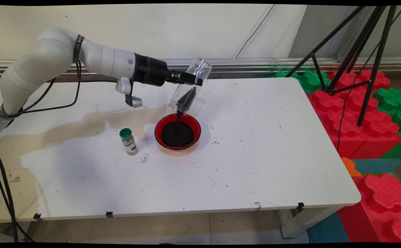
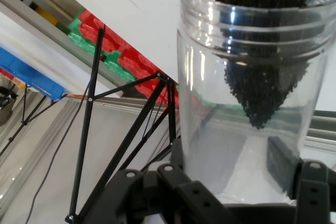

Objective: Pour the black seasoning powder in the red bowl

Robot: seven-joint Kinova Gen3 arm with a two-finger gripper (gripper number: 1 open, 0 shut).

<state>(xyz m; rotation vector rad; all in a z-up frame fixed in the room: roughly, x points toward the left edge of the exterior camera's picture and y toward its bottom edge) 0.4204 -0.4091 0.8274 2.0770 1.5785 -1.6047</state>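
Observation:
My gripper (image 1: 194,80) is shut on a clear plastic jar (image 1: 190,86), held tipped mouth-down above a red bowl (image 1: 177,132). Small black grains slide down inside the jar and stream from its mouth into the bowl, which holds a dark heap of them. In the hand view the jar (image 2: 247,87) fills the right side between my fingers (image 2: 281,163), its threaded mouth at the top with the black grains gathered toward it. A small spice bottle with a green cap (image 1: 128,141) stands upright on the table just left of the bowl.
The white table (image 1: 255,155) carries my arm's brownish shadow on its left part and scattered black specks near the bowl. A black tripod (image 1: 355,51) stands on red and green foam blocks (image 1: 359,113) off the table's right edge.

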